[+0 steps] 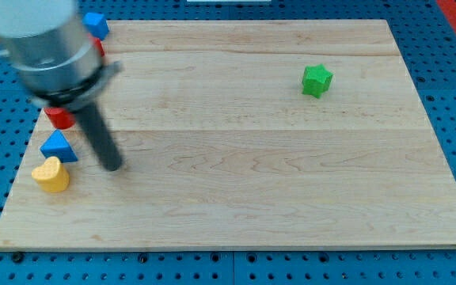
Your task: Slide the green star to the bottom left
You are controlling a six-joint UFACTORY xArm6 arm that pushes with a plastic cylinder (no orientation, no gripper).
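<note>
The green star (317,80) lies on the wooden board (244,174) at the view's upper right, alone. My tip (113,166) rests on the board at the view's left, far from the star. It stands just to the right of a blue triangle block (57,146) and a yellow heart-shaped block (51,176), touching neither.
A red block (59,117) sits above the blue triangle, partly hidden by the arm. Another blue block (96,24) lies at the board's top left corner, with a red piece (99,47) just below it. The arm's grey body (46,43) covers the upper left. Blue pegboard surrounds the board.
</note>
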